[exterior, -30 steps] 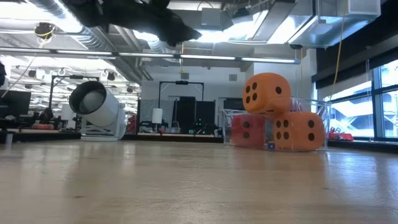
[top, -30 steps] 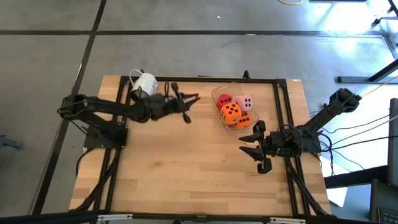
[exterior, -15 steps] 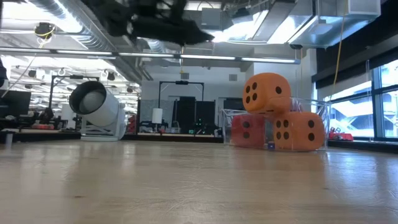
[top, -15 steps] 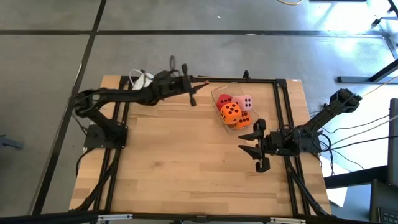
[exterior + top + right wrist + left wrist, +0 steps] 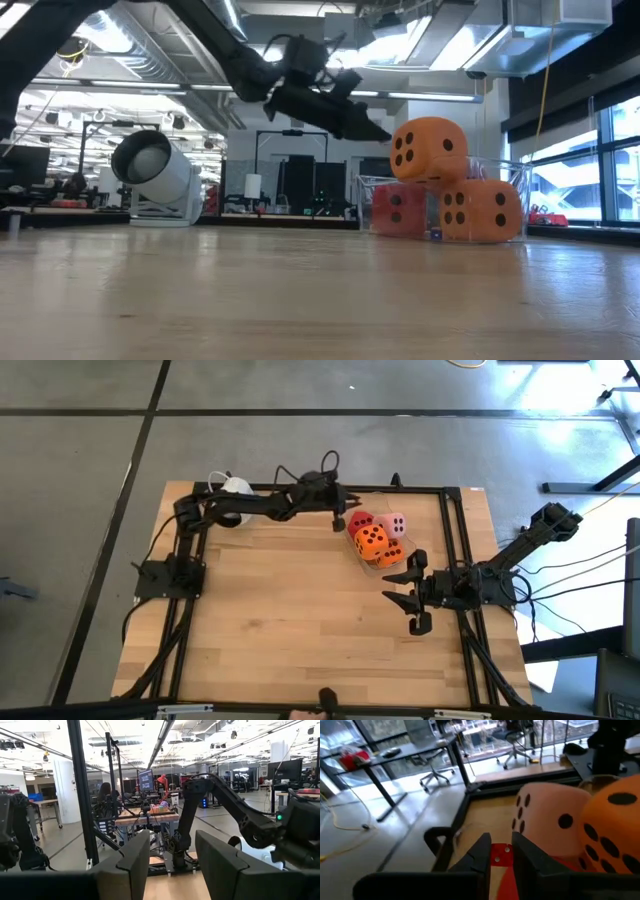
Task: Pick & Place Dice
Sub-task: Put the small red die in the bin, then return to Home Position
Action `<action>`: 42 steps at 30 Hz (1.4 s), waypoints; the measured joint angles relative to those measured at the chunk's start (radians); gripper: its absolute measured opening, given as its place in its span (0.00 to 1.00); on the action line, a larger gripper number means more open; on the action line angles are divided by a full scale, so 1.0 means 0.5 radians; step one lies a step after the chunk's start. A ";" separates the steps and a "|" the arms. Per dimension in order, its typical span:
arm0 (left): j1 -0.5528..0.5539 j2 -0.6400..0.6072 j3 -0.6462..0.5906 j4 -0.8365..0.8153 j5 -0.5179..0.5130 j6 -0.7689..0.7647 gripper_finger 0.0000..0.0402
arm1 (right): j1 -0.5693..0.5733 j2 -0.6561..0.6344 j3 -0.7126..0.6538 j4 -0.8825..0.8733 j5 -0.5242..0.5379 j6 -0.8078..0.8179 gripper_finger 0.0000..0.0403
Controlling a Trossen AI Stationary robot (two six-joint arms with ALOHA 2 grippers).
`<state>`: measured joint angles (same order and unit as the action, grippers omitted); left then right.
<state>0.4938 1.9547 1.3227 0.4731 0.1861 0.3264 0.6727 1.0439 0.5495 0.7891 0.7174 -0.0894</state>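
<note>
Over the desk's [image 5: 300,620] far edge my left end effector [image 5: 338,523], fingers closed on a small red die, reaches toward the dice [image 5: 377,538] piled in their clear container [image 5: 367,503], so next I must bring the held die over the container and open; right end effector [image 5: 415,600] waits apart.

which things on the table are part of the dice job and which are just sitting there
Part of the job: pink die, red die, two orange dice, clear container holding them.
Lying about: white mug on its side.

Left tool [image 5: 340,522] closed, right tool [image 5: 412,598] spread.
</note>
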 joint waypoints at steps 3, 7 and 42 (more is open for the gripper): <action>0.000 0.050 0.013 -0.066 0.047 -0.032 0.10 | 0.000 0.001 0.000 -0.007 0.000 -0.005 0.40; -0.006 0.087 0.014 -0.126 0.040 -0.106 0.12 | 0.000 0.000 0.000 -0.009 0.000 -0.019 0.40; -0.039 0.094 0.012 -0.268 -0.171 -0.229 0.31 | 0.000 0.000 0.000 -0.010 0.000 -0.001 0.40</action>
<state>0.4743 2.0018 1.3289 0.3393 0.1005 0.2117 0.6727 1.0441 0.5495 0.7841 0.7174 -0.0898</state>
